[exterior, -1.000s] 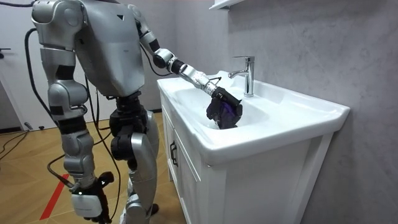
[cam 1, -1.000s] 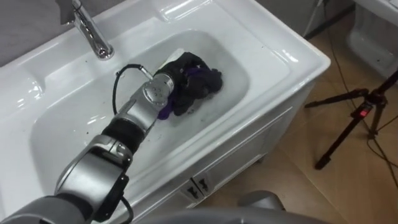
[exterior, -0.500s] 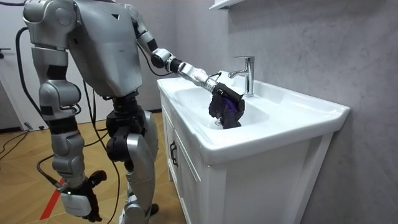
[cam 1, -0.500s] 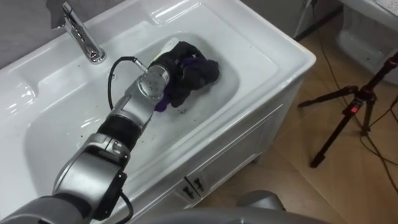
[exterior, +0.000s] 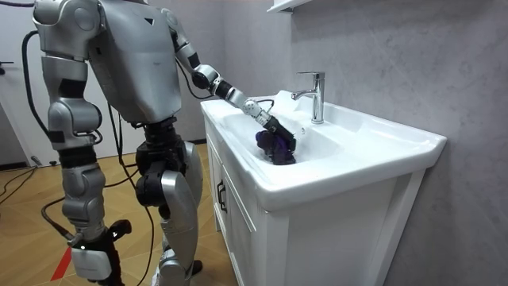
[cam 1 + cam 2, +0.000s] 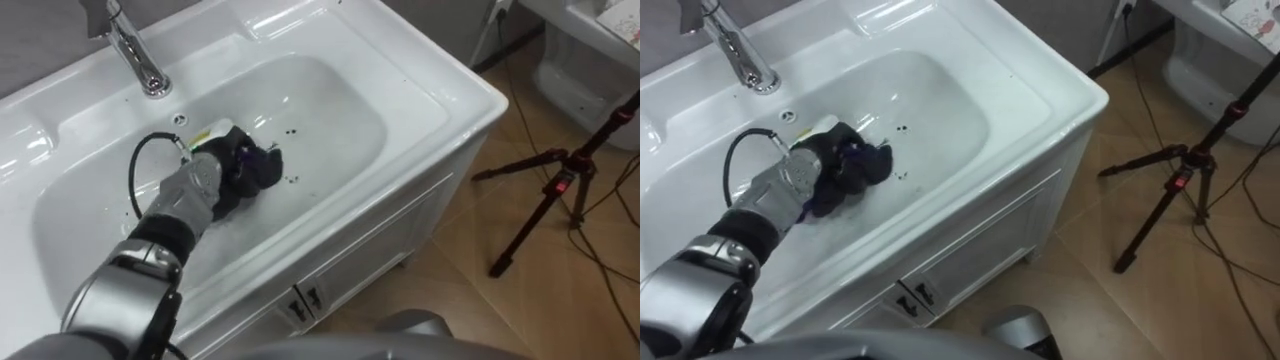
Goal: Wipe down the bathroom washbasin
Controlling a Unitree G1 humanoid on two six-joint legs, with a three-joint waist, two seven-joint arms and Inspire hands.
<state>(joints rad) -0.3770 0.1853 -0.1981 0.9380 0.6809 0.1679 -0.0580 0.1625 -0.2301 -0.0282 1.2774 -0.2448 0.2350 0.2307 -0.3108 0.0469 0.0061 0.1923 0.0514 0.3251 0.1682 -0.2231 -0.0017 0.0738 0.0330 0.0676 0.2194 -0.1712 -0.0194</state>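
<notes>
Left hand [image 6: 218,175], fingers curled round a bunched dark purple cloth [image 6: 260,170], presses it to the white basin's [image 6: 330,110] floor near the faucet [image 6: 135,55]; soft, light and probably damp, the cloth seems best gripped as a wad.

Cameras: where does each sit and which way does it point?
Left eye view: on the robot's head, looking down into the basin; its left arm enters lower left, left hand holding the dark cloth near the faucet.
Right eye view: same head, slightly aside, same downward look; same arm and dark cloth, plus a tripod.
Room view: standing off beside the vanity, facing the robot at the basin; right hand hangs low.
Shared: all three show left hand and dark cloth in the basin.
</notes>
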